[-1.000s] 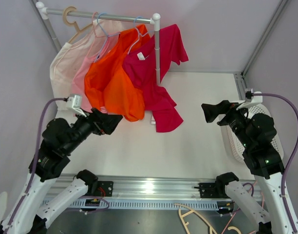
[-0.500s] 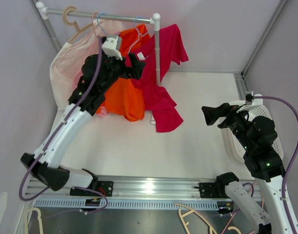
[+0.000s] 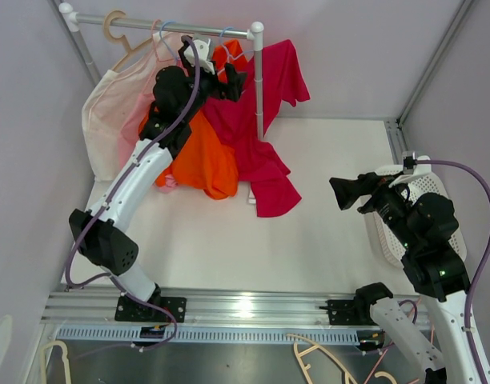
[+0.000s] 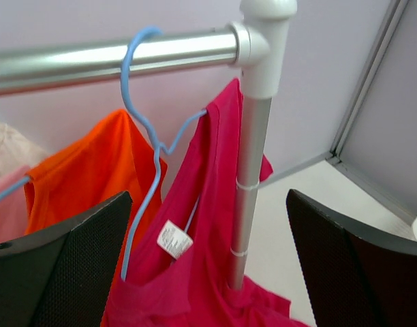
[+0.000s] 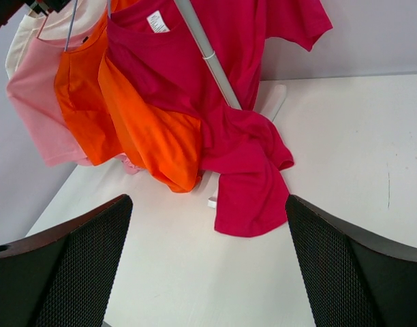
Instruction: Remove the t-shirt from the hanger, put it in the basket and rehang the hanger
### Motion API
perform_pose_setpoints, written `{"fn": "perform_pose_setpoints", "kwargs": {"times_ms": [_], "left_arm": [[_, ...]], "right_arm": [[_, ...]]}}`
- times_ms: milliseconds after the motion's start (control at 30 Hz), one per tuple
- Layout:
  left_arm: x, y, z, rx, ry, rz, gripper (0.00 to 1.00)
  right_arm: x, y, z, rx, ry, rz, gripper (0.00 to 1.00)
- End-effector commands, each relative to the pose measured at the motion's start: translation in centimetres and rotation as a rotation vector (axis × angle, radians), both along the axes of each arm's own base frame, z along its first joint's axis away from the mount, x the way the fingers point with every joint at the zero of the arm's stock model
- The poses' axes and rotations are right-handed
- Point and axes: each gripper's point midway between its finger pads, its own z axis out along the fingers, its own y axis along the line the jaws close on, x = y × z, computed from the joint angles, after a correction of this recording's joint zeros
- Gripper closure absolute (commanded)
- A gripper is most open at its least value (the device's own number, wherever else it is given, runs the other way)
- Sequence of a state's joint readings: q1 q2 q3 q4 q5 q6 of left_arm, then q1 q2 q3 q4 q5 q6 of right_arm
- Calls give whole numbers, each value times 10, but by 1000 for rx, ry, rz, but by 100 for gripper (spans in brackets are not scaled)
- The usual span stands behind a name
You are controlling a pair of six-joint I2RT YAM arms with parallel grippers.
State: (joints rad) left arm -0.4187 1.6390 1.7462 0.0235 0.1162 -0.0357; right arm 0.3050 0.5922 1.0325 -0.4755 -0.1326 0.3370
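Top: overhead, whole table (image 3: 325,208). Left wrist: close on rail (image 4: 93,58). Right wrist: far. Shared: magenta t-shirt (image 5: 242,136).

This is a robotics lab test cell, not a home or a shop. A bare white desk (image 3: 333,240) is boxed in by plain pale-lilac wall panels (image 3: 357,48), with a silver metal frame strut (image 3: 433,64) rising at the far right corner. A slotted aluminium mounting rail (image 3: 253,306) runs along the near edge and carries black robot arm bases (image 3: 157,308). Just below it lies a white perforated cable duct (image 3: 229,333). Loose purple cables (image 3: 453,164) loop by the right edge.
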Motion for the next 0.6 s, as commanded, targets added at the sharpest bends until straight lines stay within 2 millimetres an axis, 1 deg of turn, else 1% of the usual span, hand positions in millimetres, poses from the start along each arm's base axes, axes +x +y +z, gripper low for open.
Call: {"fn": "perform_pose_setpoints", "kwargs": {"times_ms": [0,33,67,100,133,167,200,233,267,300,333,367,400,433,467,533,567], "left_arm": [[15,-2,28,-38,-129,-2,1],[19,-3,34,-48,-130,-1,2],[28,1,27,-54,-101,33,4],[41,0,15,-71,-68,59,5],[45,4,22,-94,-77,82,5],[49,7,25,-113,-95,87,12],[53,-1,17,-117,-84,45,17],[54,-1,28,-126,-109,30,27],[59,-4,21,-116,-85,25,28],[70,-6,18,-120,-73,36,29],[73,-6,25,-128,-79,37,29],[76,-5,27,-134,-77,39,32],[80,-5,23,-152,-60,36,38],[84,-7,17,-157,-47,22,58],[84,-6,24,-175,-54,20,70],[83,-8,26,-194,-42,6,97],[77,-6,37,-209,-58,1,99]], "right_arm": [[-6,0,12,-17,-30,17,0],[-6,-2,12,-18,-32,7,0],[-7,-2,13,-21,-33,8,0],[-7,-2,14,-20,-35,8,1],[-9,-2,17,-20,-41,9,1],[-10,-2,16,-22,-38,13,1],[-11,-2,17,-22,-38,13,1],[-13,-3,19,-22,-39,11,1],[-13,-4,19,-21,-38,10,1],[-13,-4,19,-18,-37,9,1],[-14,-4,20,-18,-37,9,1],[-15,-4,19,-16,-36,12,1],[-16,-3,19,-16,-34,14,0],[-17,-4,19,-16,-33,14,0],[-17,-5,18,-18,-31,11,0],[-18,-6,16,-25,-27,4,1],[-19,-8,15,-25,-25,-2,1]]}}
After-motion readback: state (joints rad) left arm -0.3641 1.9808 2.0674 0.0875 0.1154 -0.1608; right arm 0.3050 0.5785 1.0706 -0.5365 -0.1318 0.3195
